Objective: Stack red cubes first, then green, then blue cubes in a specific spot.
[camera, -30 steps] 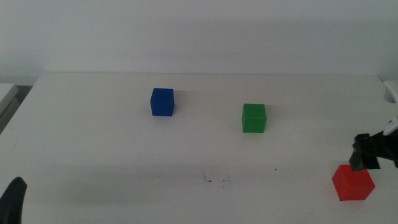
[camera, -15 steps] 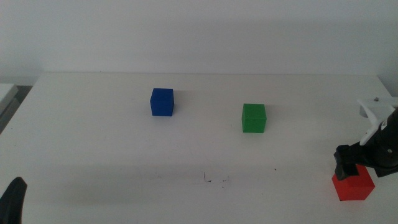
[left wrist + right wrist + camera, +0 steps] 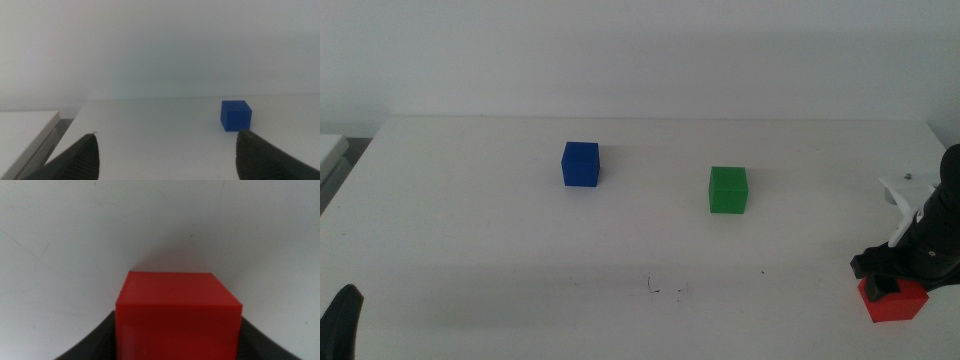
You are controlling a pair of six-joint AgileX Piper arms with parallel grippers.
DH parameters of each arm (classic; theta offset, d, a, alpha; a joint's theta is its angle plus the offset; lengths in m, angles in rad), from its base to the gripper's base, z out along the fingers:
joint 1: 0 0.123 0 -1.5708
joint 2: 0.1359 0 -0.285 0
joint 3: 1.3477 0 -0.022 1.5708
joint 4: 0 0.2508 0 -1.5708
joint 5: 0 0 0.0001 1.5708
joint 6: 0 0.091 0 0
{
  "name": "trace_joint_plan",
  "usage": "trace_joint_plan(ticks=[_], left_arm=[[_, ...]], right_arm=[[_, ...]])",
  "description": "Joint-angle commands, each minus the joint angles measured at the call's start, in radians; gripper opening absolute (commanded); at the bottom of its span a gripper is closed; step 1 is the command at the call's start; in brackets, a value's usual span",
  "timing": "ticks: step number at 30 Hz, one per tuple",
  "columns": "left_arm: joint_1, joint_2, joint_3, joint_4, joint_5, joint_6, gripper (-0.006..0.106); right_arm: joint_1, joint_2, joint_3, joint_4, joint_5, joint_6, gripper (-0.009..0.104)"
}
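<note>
The red cube (image 3: 900, 305) sits on the white table at the front right. My right gripper (image 3: 890, 290) has come down over it, with one jaw on each side, now closing. In the right wrist view the cube (image 3: 177, 315) fills the gap between the jaws. The green cube (image 3: 728, 189) stands right of centre and the blue cube (image 3: 581, 163) stands left of centre, both free. The blue cube also shows in the left wrist view (image 3: 236, 115). The scuffed patch of tabletop (image 3: 665, 288) lies at front centre. My left gripper (image 3: 340, 320) waits open at the bottom left corner.
A white block (image 3: 330, 150) lies just off the table's left edge and shows in the left wrist view (image 3: 25, 130). The table's right edge (image 3: 945, 150) is close to the right arm. A white wall stands behind the table.
My right gripper has moved in from the right and come down over the red cube, so its jaws now flank it. The cubes and the left arm have not moved.
</note>
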Motion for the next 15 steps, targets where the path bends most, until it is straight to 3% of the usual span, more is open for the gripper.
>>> trace_joint_plan(ticks=[1,7,15], left_arm=[[0.002,-0.004,0.001,0.000,-0.013,-0.001,0.094],[0.002,-0.004,0.001,0.000,-0.013,-0.001,0.094],[0.002,-0.004,0.001,0.000,-0.013,-0.001,0.094]], right_arm=[[0.005,-0.001,-0.012,-0.011,-0.005,-0.002,0.036],[0.099,-0.009,-0.042,-0.033,0.031,0.016,0.002],[0.384,0.010,-0.377,-0.150,0.247,0.435,-0.001]])
